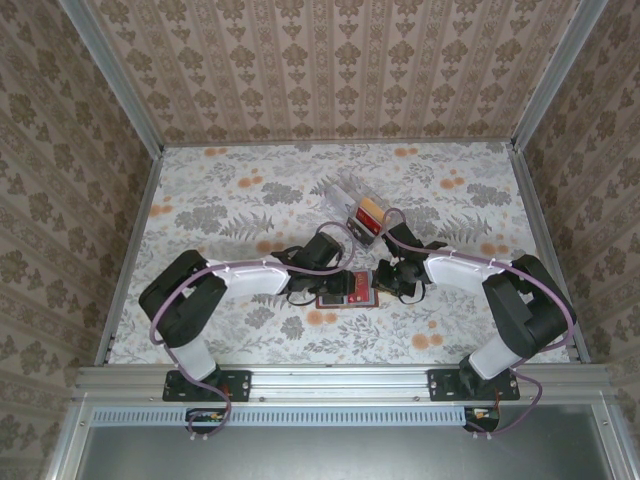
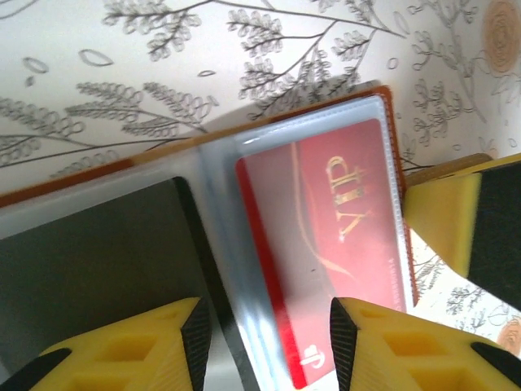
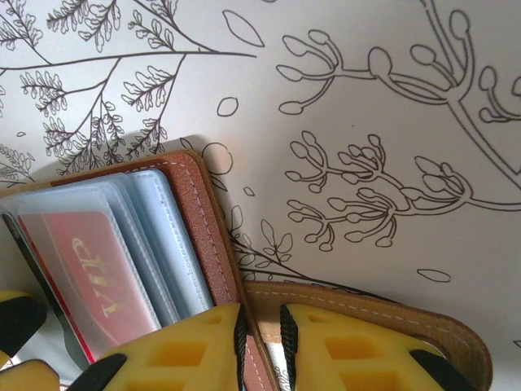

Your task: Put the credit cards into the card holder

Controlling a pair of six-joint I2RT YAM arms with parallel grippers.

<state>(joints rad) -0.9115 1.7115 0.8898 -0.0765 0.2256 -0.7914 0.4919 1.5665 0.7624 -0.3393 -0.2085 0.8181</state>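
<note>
The brown leather card holder (image 1: 345,292) lies open on the floral table between my two grippers. A red card marked VIP (image 2: 342,228) sits in one of its clear sleeves, its near end sticking out. My left gripper (image 2: 264,326) is open, its pads on either side of that end and not pressing it. A dark grey card (image 2: 98,261) fills the sleeve to the left. My right gripper (image 3: 262,326) is shut on the card holder's (image 3: 195,212) leather edge beside the snap tab (image 3: 391,314). The red card (image 3: 94,269) shows there too.
More credit cards (image 1: 366,213), red-orange and dark, lie stacked behind the holder, next to a clear plastic wrapper (image 1: 338,196). The right gripper's yellow finger (image 2: 456,220) stands close to the holder's right edge. Patterned walls enclose the table (image 1: 220,190).
</note>
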